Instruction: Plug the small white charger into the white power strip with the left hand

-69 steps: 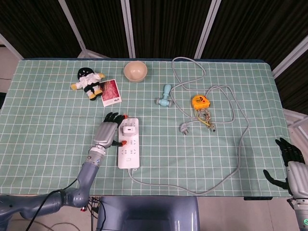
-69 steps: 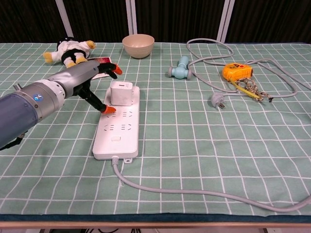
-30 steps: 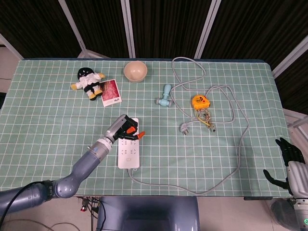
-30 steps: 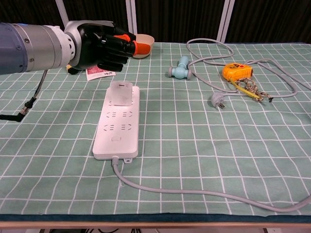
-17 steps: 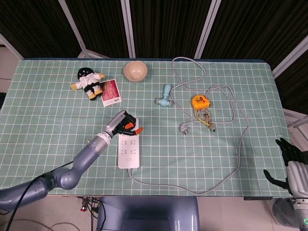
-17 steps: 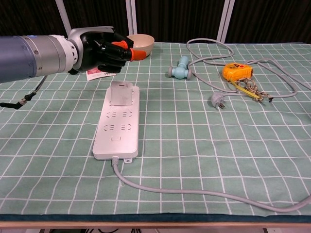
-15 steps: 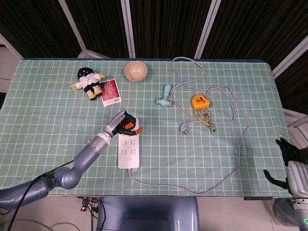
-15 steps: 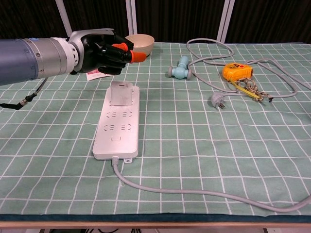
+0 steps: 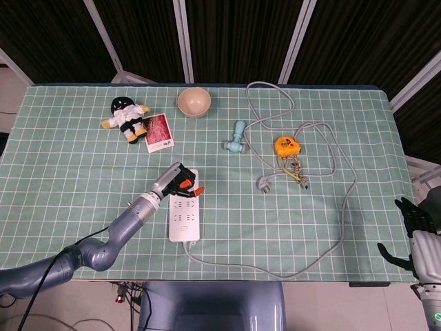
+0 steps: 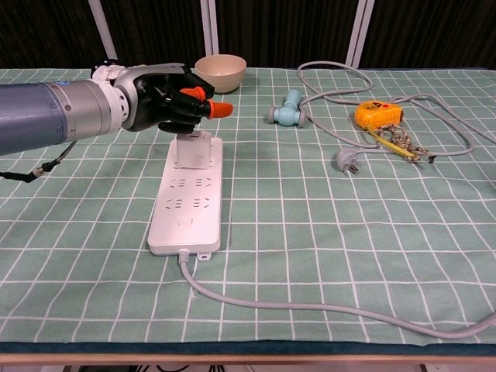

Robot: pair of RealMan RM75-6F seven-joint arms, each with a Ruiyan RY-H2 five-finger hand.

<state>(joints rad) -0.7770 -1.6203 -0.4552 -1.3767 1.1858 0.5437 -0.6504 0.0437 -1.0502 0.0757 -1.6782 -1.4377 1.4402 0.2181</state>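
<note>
The white power strip (image 10: 186, 203) lies lengthwise on the green checked cloth, seen also as the power strip (image 9: 184, 216) in the head view. The small white charger (image 10: 194, 151) stands upright on its far end. My left hand (image 10: 164, 101) hangs right over the charger with its fingers curled in and orange fingertips (image 10: 211, 106) pointing right; nothing shows inside it. I cannot tell whether it touches the charger's top. In the head view the left hand (image 9: 175, 183) hides the charger. My right hand (image 9: 413, 225) sits over the table's front right corner, fingers spread, holding nothing.
At the back stand a beige bowl (image 9: 193, 101), a plush doll (image 9: 127, 116) and a photo card (image 9: 158, 132). A light-blue toy hammer (image 9: 236, 137), a yellow tape measure (image 9: 285, 145) and a grey cable with a loose plug (image 9: 264, 183) lie to the right.
The left hand rose from beside the strip's left edge, curled its fingers, and has now come down closer over the charger. The charger stays on the strip. The right hand has not moved.
</note>
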